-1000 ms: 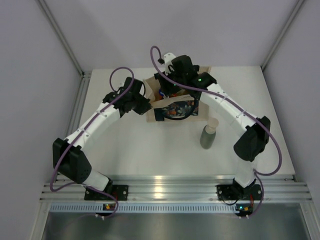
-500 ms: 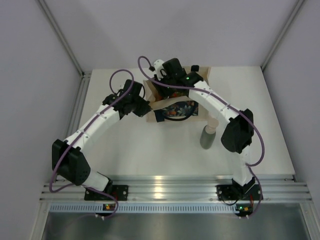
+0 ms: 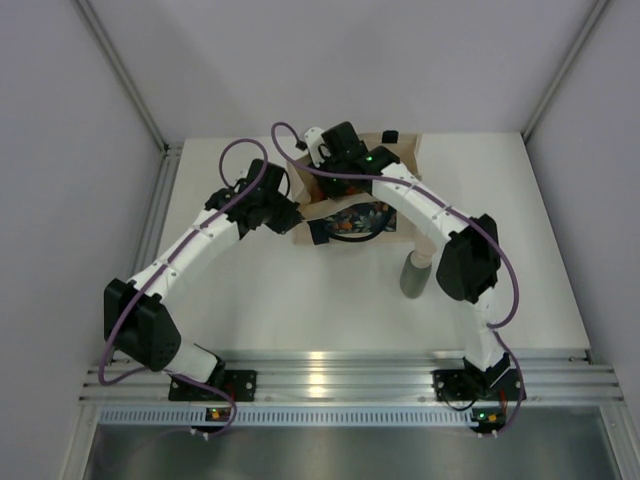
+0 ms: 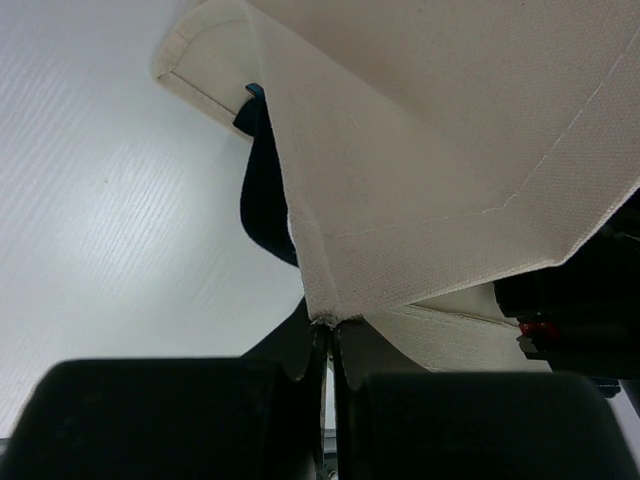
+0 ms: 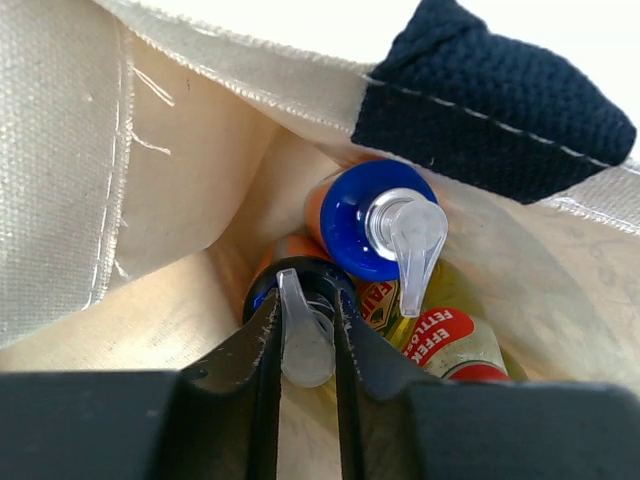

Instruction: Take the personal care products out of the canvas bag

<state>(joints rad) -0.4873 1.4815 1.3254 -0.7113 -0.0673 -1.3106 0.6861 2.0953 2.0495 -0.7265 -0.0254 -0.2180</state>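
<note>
Across the white surface (image 3: 300, 300) you have the canvas bag (image 3: 352, 220) standing toward the far edge, its dark floral panel facing the arm bases and its mouth open upward. Your left arm (image 3: 200, 240) reaches in from the left side, and your right arm (image 3: 430, 210) bends over the bag from the right, with its wrist down at the opening. Your left end effector (image 4: 328, 335) is fully closed, pinching the bag's canvas edge between its fingers at the left side, with a black handle (image 4: 262, 190) hanging just beyond the pinched fold. Your right end effector (image 5: 305, 320) is inside the bag, closed down tight on the clear pump spout of the lower orange bottle (image 5: 295, 272), whose dark blue top sits just ahead of the fingertips. Touching that one, slightly higher and to the right, lies the other orange bottle (image 5: 372, 225), with a bright blue top and its own clear spout. Below it, a yellow bottle (image 5: 445, 335) with a red label is packed against both. Outside the bag, near its right end and partly under your right arm, the grey-green bottle (image 3: 413, 278) stands upright on the surface, its beige cap (image 3: 424, 252) on top.
</note>
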